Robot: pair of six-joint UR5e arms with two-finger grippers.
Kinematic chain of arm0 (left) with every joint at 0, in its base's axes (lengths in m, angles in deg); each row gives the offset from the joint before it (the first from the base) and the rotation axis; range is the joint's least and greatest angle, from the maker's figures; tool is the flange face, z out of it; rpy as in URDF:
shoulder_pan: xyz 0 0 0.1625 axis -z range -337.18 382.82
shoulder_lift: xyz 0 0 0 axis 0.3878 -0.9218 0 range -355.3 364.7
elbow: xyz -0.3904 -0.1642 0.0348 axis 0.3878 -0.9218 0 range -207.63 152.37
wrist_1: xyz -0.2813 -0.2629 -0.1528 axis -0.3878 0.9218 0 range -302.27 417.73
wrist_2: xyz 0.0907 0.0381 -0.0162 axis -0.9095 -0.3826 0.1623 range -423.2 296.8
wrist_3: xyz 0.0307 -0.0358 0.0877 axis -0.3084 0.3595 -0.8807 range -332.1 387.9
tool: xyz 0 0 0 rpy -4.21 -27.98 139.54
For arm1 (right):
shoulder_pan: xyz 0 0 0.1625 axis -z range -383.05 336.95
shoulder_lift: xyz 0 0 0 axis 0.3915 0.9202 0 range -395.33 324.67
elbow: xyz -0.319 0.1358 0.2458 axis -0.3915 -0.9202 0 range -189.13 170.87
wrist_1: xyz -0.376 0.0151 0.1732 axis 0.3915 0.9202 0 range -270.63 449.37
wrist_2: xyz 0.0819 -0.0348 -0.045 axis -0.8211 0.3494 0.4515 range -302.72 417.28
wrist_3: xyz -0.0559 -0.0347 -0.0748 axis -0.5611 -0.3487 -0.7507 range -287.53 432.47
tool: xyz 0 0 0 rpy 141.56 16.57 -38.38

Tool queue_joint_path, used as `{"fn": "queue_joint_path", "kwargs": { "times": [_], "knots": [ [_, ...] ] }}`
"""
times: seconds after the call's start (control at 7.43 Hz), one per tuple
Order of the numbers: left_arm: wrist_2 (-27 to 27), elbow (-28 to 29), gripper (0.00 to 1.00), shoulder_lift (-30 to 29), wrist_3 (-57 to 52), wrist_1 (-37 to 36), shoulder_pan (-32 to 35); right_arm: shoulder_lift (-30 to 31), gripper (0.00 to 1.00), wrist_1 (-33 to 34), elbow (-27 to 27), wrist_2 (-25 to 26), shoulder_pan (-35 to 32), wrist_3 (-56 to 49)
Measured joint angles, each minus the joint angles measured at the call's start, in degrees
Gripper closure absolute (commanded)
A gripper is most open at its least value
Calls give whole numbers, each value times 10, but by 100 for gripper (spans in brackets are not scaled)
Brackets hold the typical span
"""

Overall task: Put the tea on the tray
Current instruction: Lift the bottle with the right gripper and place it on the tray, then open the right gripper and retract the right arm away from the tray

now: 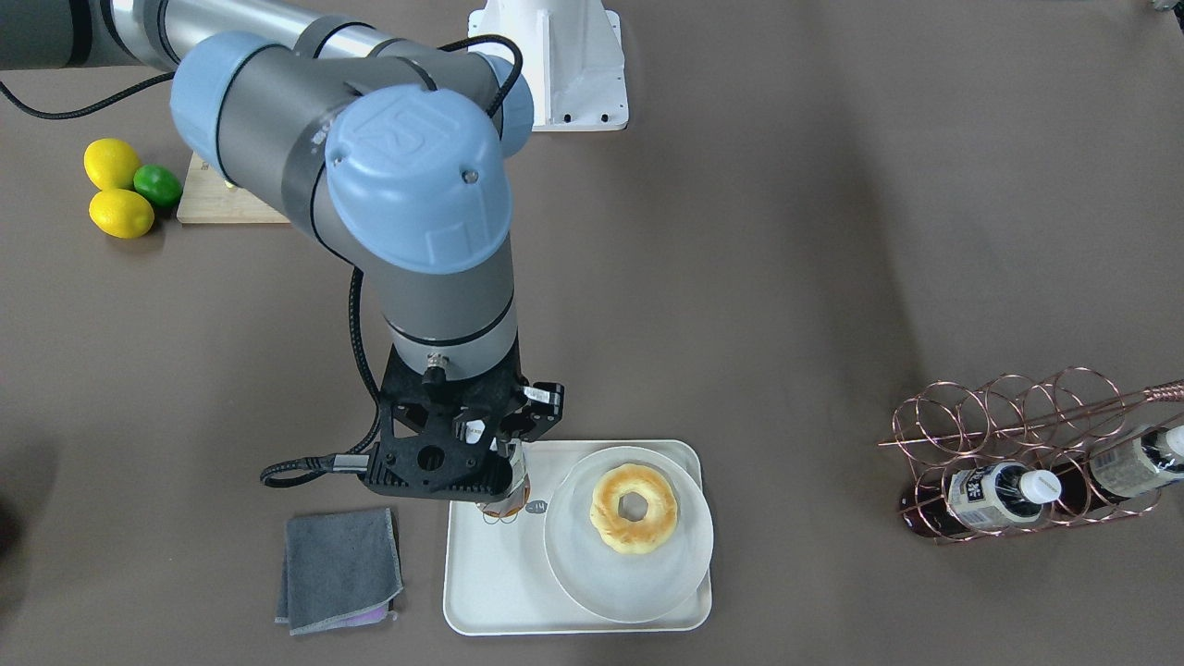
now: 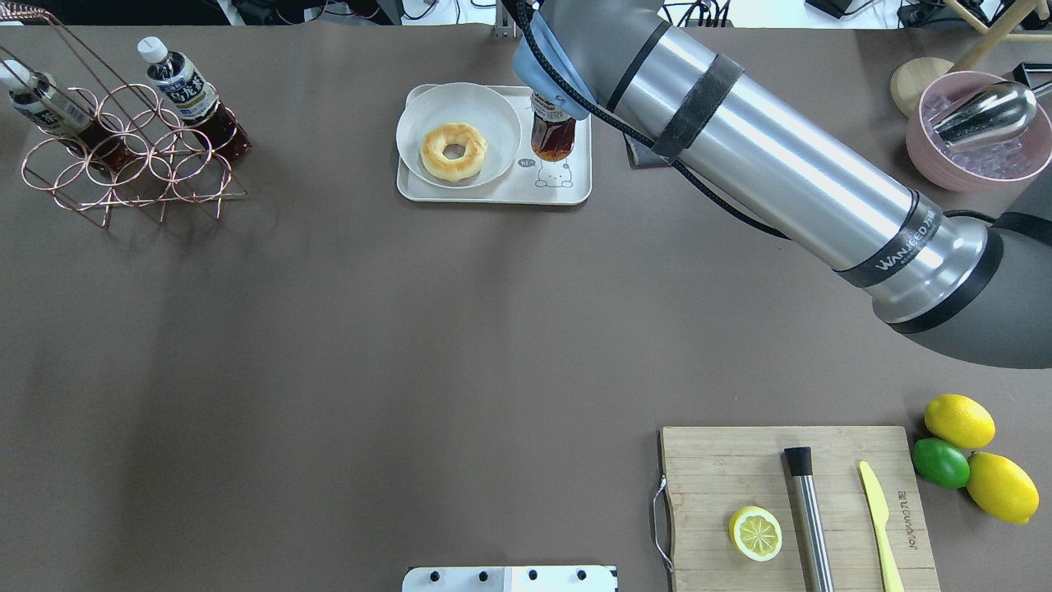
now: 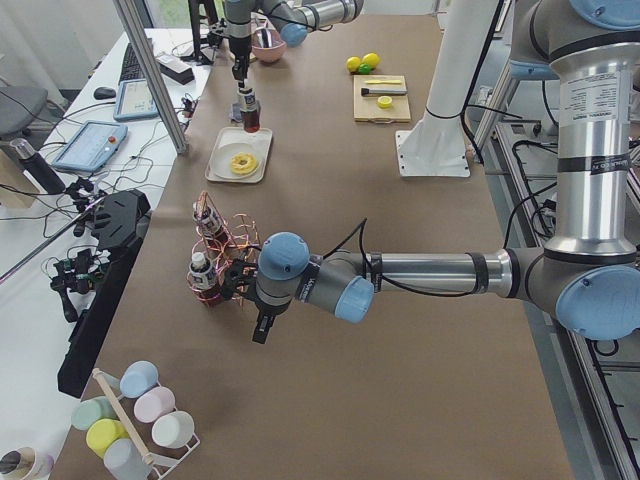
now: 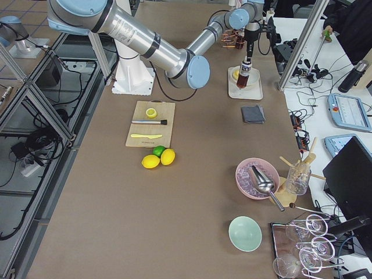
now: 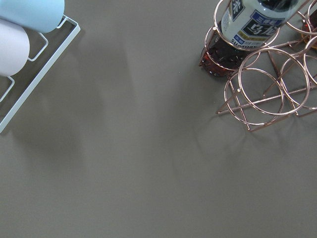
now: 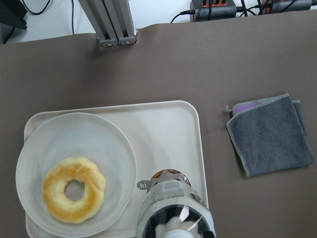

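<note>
Brown tabletop (image 2: 370, 345) carries everything. Right arm (image 2: 781, 164) stretches across to the far side. Left arm (image 3: 430, 272) hovers well above the table nr a copper wire rack (image 2: 123, 164), which holds 2 more bottles (image 2: 193, 94) of the same kind. Left jaws show only in the side view, small & dark, so can't tell if open or closed.

Tray (image 2: 493, 196): cream-white, rect., rounded corners, raised rim, line-drawn bear (image 2: 555, 174) at one end. Round white plate (image 2: 493, 115) fills the other end, w/ a ring donut (image 2: 453, 151) on it. Grey folded cloth (image 1: 340, 569) lies on the tabletop just beside the tray on the bear side, not touching.

Tea (image 2: 552, 131): small clear plastic bottle, dark reddish-brown liquid in the lower part, white-and-dark printed label round the upper body, white cap (image 6: 177, 229). It's over the tray's bare end, between plate & short rim, base right by the bear and its "hi" bubble. The base is held well clear of the tray. Upright: long axis vertical, cap up, base down. Right wrist cam looks down it almost end-on. Right jaws are closed on its top end, at cap/neck, from straight above. The tips themselves are hidden under the black mount in the front view.
</note>
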Motion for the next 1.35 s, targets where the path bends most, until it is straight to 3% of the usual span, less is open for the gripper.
{"fn": "queue_joint_path", "kwargs": {
  "times": [0.4, 1.08, 1.35],
  "knots": [
    [-1, 0, 2, 0, -1, 1, 0, -6, 100, -57, -63, 3, -5, -1],
    [-1, 0, 2, 1, -1, 4, 0, 12, 100, -83, -70, 5, 3, 4],
    [-1, 0, 2, 0, -1, 4, 0, 16, 1, -91, -69, 6, 6, 6]
  ]
}}
